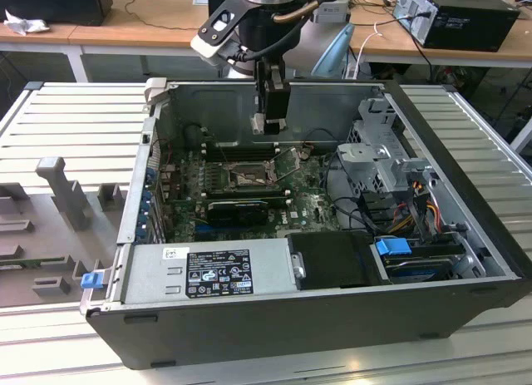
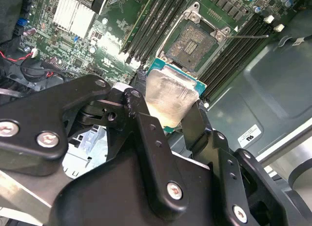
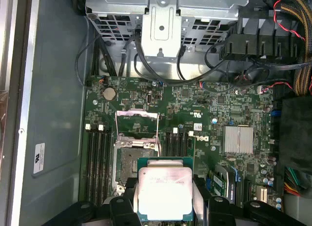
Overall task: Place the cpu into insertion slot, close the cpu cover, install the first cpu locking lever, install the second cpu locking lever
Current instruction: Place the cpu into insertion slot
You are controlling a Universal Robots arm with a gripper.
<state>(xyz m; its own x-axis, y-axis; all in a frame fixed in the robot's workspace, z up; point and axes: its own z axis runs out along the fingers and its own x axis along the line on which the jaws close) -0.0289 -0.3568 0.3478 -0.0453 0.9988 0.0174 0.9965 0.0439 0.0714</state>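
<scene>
I'm on the first step: my gripper [image 1: 271, 125] hangs inside the open case, jaws clamped on opposite edges of the cpu [image 3: 165, 192], its metal top facing the wrist cameras. In the first wrist view the chip hovers over the green motherboard [image 3: 234, 104], partly overlapping the insertion slot [image 3: 127, 165] but not in it. The cpu cover [image 3: 138, 123] stands open. I judge seating calls for squaring the chip over the socket and a level descent
</scene>
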